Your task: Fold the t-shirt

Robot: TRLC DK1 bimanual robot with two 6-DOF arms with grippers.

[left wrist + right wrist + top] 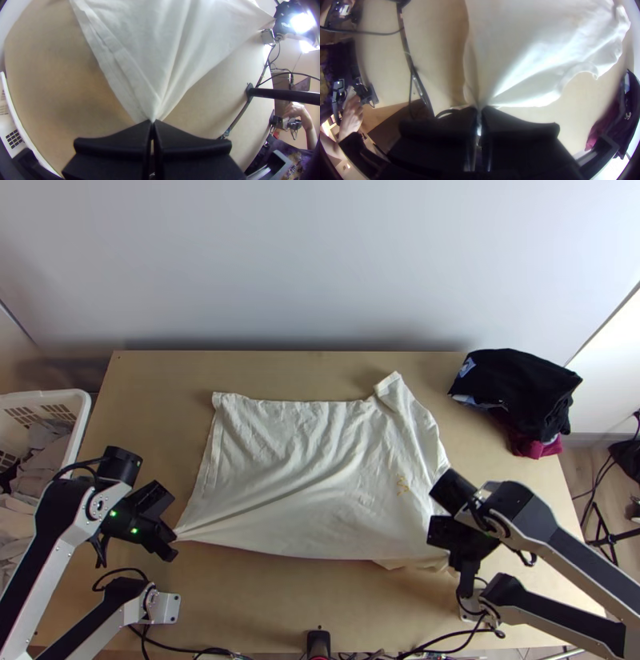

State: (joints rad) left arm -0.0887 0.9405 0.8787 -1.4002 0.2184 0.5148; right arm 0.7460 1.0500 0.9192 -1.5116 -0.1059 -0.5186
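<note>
The white t-shirt (312, 476) is spread, with shallow wrinkles, across the middle of the worktop (272, 600), and its near left corner is pinched by the left tool (170, 542). At that corner the cloth is drawn into a narrow point, from which long creases are fanned out diagonally across the t-shirt; in the left wrist view the gathered tip is seen gripped between the two fingertips, which are pressed together on it. The near right corner of the t-shirt is pinched by the right tool (466, 569), and in the right wrist view the cloth is gathered to a point between its closed fingertips. Small yellow marks (403, 485) are seen on the right part of the t-shirt, and a narrow strip of cloth is shown poking out below its near edge on the right. At its far right corner a short flap is stuck out. Beyond the t-shirt to the right, a pile of black clothing (520, 390) is set on top of magenta cloth (536, 447). To the left of the t-shirt, a white basket (83, 406) is placed, in which grey cloths (50, 460) are held.
</note>
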